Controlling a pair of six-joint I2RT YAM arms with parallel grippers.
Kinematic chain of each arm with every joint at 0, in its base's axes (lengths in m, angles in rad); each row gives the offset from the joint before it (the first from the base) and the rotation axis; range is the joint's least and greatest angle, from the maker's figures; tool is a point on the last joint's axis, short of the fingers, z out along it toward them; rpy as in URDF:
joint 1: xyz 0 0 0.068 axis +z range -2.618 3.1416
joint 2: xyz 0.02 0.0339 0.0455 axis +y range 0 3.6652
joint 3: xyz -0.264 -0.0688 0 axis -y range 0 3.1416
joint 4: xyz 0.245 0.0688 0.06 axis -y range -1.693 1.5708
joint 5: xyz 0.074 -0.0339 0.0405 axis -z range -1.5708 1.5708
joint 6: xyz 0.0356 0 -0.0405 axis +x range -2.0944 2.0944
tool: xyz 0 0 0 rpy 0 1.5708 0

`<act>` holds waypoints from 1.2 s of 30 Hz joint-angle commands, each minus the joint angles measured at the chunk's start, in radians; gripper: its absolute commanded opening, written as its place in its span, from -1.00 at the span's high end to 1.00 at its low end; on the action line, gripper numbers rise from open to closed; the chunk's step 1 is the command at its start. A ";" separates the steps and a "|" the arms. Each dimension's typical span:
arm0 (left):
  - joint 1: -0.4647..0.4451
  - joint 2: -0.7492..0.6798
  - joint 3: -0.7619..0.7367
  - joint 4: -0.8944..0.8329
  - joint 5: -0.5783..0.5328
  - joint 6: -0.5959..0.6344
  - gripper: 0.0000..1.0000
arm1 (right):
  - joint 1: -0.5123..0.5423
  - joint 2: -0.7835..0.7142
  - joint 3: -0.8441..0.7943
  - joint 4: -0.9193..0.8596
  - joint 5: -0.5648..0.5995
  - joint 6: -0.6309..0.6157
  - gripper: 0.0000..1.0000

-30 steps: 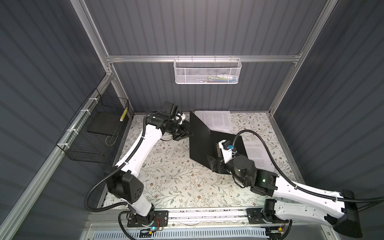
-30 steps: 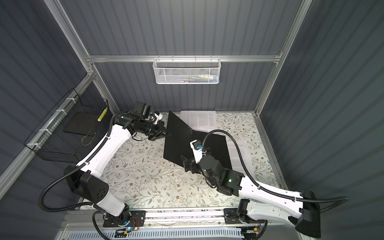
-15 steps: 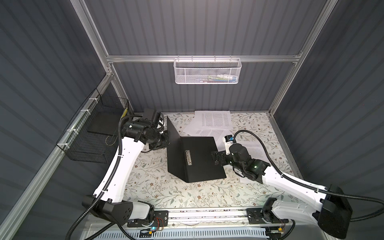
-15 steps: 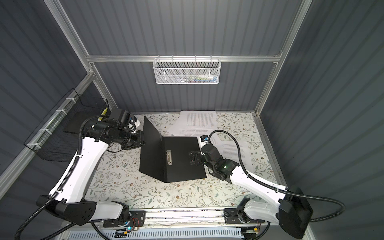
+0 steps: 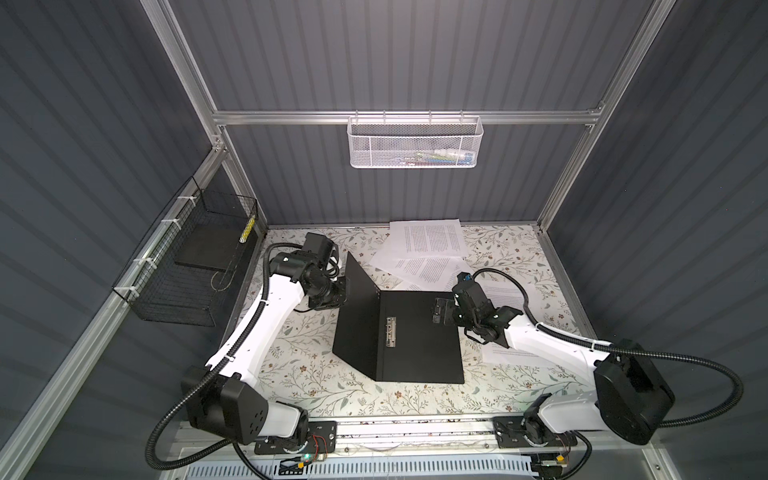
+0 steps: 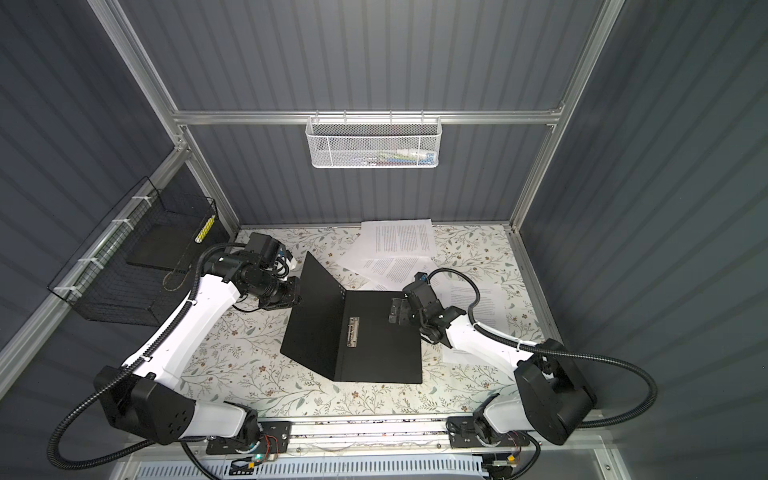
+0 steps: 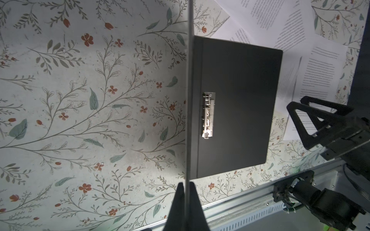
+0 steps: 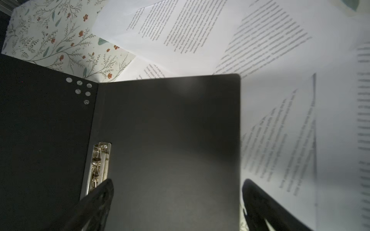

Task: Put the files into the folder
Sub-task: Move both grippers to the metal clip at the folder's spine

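1. Your left hand (image 7: 185,192) is clenched on the raised cover edge of the folder (image 5: 415,332). The board looks stiff and light, so an edge pinch should do.
2. Your right hand (image 5: 438,311) hangs released over the folder's flat half. The files (image 5: 428,241) lie just beyond it, probably limp and slippery, so lift one by a free corner.
3. The left wrist view shows that pinch, and the right wrist view shows the cover's dots (image 8: 78,91).

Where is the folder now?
The folder lies open mid-table in both top views; the left gripper holds its cover up, files behind and right of it.
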 commanded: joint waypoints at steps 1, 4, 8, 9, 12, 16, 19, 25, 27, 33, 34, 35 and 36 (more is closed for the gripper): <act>-0.001 0.040 -0.016 -0.031 -0.124 0.010 1.00 | -0.004 0.032 0.046 -0.021 -0.041 0.013 -0.98; -0.001 0.020 -0.021 -0.064 -0.216 0.036 1.00 | -0.004 0.079 0.069 -0.020 -0.068 0.013 -0.98; 0.000 -0.008 -0.033 -0.074 -0.275 0.047 1.00 | -0.004 0.134 0.098 -0.012 -0.101 0.017 -0.97; 0.000 -0.011 -0.042 -0.070 -0.272 0.047 1.00 | -0.004 0.142 0.106 -0.011 -0.109 0.016 -0.97; 0.000 -0.013 -0.066 -0.070 -0.300 0.037 1.00 | -0.004 0.168 0.129 -0.011 -0.122 0.013 -0.96; 0.004 -0.048 -0.066 -0.046 -0.271 0.058 1.00 | -0.004 0.194 0.151 -0.009 -0.140 0.010 -0.93; 0.003 -0.049 -0.069 -0.051 -0.265 0.065 0.91 | -0.006 0.231 0.167 -0.018 -0.147 0.018 -0.94; 0.006 -0.058 -0.113 -0.069 -0.458 -0.004 0.45 | -0.007 0.266 0.156 0.022 -0.180 0.056 -0.93; 0.008 -0.082 -0.111 -0.075 -0.544 -0.043 -0.04 | -0.006 0.272 0.153 0.026 -0.187 0.062 -0.93; 0.015 -0.164 0.001 -0.076 -0.703 -0.092 -0.99 | -0.006 0.272 0.145 0.032 -0.198 0.066 -0.91; 0.015 -0.177 0.015 -0.039 -0.626 -0.055 -1.00 | -0.007 0.268 0.144 0.035 -0.203 0.068 -0.90; 0.015 -0.187 0.017 0.013 -0.512 -0.016 -0.99 | -0.007 0.265 0.142 0.039 -0.214 0.069 -0.88; 0.015 -0.190 0.016 0.059 -0.395 0.010 -0.99 | -0.006 0.264 0.142 0.044 -0.228 0.070 -0.86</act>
